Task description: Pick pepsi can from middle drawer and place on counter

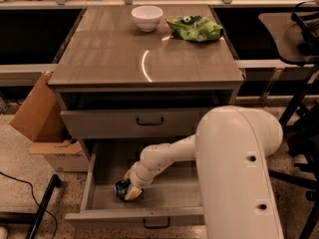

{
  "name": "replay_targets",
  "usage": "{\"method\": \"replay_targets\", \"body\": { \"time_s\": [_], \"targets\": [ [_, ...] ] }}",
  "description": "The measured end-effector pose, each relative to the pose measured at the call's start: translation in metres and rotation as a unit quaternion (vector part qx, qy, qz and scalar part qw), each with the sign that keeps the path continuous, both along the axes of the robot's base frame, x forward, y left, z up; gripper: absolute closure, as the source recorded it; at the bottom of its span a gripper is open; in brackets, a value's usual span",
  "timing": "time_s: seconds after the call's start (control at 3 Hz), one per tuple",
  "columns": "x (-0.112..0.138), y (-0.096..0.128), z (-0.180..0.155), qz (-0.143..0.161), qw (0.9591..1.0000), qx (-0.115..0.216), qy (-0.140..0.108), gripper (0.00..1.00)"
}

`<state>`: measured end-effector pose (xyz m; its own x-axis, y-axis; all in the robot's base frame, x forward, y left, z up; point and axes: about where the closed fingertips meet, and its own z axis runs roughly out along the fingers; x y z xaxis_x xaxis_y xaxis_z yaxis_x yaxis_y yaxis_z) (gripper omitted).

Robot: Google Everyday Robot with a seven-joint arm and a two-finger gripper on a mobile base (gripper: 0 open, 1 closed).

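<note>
The small blue pepsi can [121,188] with silver ends lies on its side on the flat floor of the wide grey metal middle drawer [169,187], which stands pulled out. The can touches the left side of the pale two-finger gripper [132,191]. The gripper is down inside the drawer at the end of a bent white arm [164,156]. It is held low and slanted, most likely because a can lying flat in a shallow drawer has to be met from above and the side. Whether it has clamped on the can or only rests against it, I cannot tell. Just above the gripper is a shut grey upper drawer front [149,122] with a dark bar handle. Well above that lies the broad grey-brown glossy counter [114,59], where the can is meant to go. At the counter's far edge, well apart from the gripper, sit a round white bowl [147,17] and a crumpled green snack bag [194,28]; the nearer part looks the easier landing spot. Left of the gripper, outside the cabinet, a brown cardboard box [37,116] stands on the speckled floor [20,183]. To its right, the robot's bulky white body [239,173] hides the drawer's right end.
</note>
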<state>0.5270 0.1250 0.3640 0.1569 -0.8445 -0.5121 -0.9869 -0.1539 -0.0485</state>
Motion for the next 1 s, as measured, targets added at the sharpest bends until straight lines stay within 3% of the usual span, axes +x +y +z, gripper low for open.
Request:
{"method": "replay_targets", "body": {
  "time_s": [0.33, 0.67, 1.0],
  "targets": [
    [-0.005, -0.019, 0.036, -0.010, 0.9994, 0.021, -0.026, 0.94],
    [-0.007, -0.050, 0.096, -0.012, 0.9966, 0.054, -0.061, 1.00],
    [-0.002, -0.080, 0.148, -0.002, 0.9919, 0.101, -0.077, 1.00]
  ]
}}
